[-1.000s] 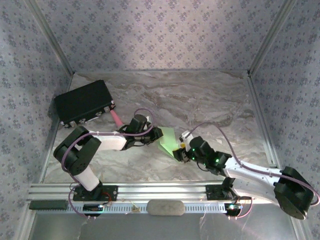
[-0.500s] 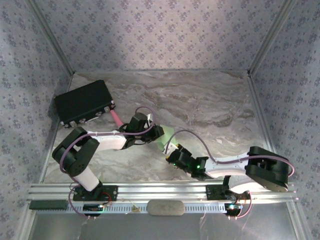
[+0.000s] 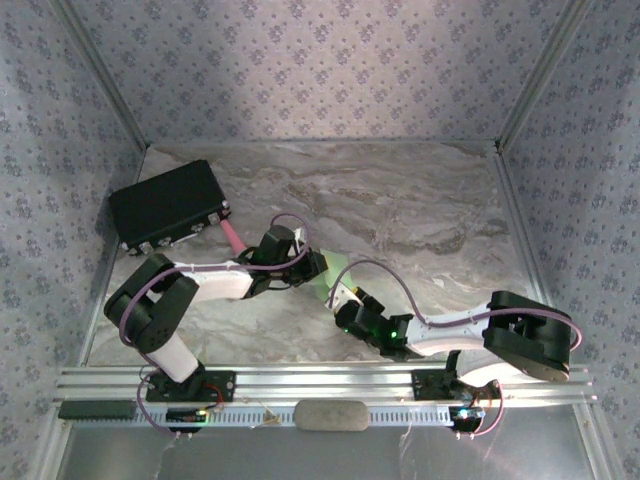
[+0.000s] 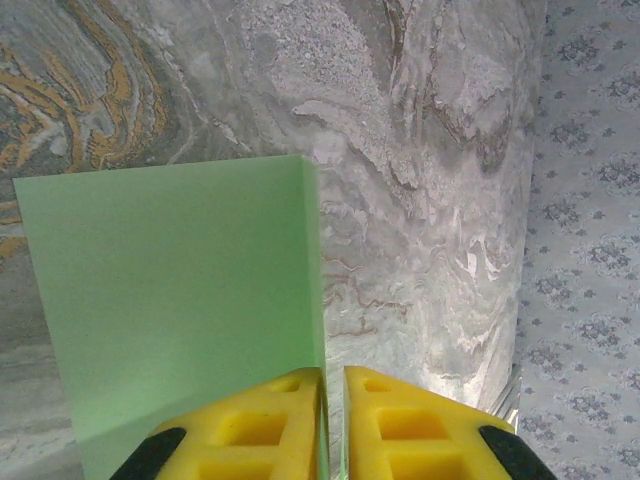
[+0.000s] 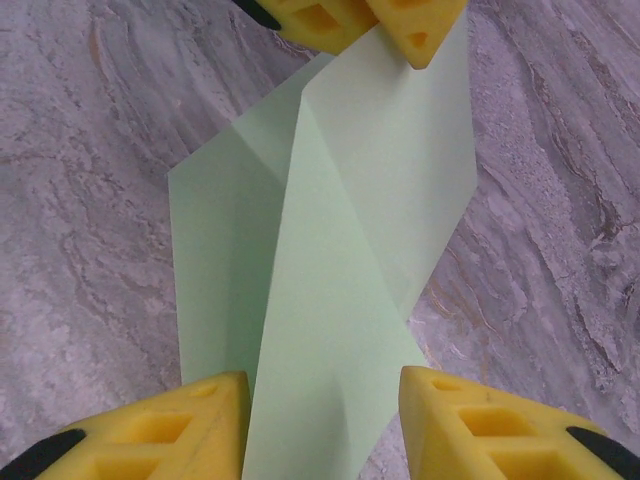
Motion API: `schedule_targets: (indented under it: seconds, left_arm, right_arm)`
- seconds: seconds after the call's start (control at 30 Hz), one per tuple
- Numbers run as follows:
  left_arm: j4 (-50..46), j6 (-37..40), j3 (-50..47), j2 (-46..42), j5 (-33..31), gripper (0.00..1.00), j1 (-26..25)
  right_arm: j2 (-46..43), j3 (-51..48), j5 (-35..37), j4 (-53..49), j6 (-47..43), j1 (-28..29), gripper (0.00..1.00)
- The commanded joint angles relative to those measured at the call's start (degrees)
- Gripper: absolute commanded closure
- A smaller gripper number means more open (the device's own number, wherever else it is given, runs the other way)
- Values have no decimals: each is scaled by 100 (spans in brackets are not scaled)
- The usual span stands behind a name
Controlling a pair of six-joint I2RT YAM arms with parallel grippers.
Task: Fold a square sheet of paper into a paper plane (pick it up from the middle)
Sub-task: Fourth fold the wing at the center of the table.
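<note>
Two claws share one creased green sheet [image 4: 180, 300] over the grey marbled bench [image 3: 420, 210], floral walls [image 3: 320, 70] around: left claw [image 4: 333, 390] pinching its edge, right claw [image 5: 325, 400] spread astride it.

Right pincer [image 5: 325, 385] swung left over green paper [image 5: 340, 200], left pincer [image 4: 333, 385] tightened

Soft light from above: bright patch on the back wall [image 3: 320, 70], mild sheen on the worktop [image 3: 400, 200]. Wrist views sharp; nearest yellow fingers [image 4: 270, 425] slightly blurred.
</note>
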Motion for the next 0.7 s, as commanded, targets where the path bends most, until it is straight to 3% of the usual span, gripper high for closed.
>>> schedule_targets:
  seconds: [0.0, 0.67]
  left_arm:
    - [-51, 100, 194, -124, 68, 87, -12]
    - [-96, 29, 219, -20, 72, 89, -12]
  right_arm:
    - [-40, -83, 211, 31, 201, 57, 57]
    - [-134, -234, 135, 178, 549, 142, 70]
